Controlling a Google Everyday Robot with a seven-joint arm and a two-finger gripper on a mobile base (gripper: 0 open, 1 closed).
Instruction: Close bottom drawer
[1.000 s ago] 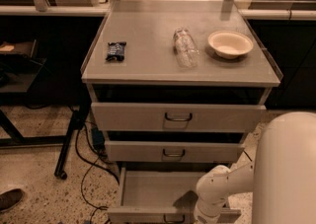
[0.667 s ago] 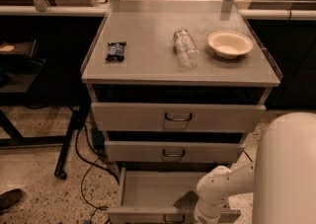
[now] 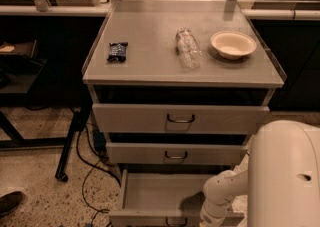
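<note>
Gripper (image 3: 207,219) sat low at the bottom edge, at the bottom drawer's (image 3: 150,193) front right, beside its handle (image 3: 176,221). Grip state: can't tell. Drawer stood pulled well out below the middle drawer (image 3: 145,154). Arm (image 3: 223,190) crowded its right side, and cables (image 3: 86,170) lay on the floor (image 3: 35,181) to the left.

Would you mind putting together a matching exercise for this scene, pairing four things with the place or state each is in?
Things:
1. bottom drawer
2. bottle
3. bowl
4. gripper

Places or states:
A. lying on its side on the cabinet top
B. low at the picture's bottom edge, by the front of the lowest drawer
C. pulled out, standing open
D. upright on the cabinet top, to the right of the bottle as the camera sees it

Pairs: 1-C, 2-A, 3-D, 4-B.
</note>
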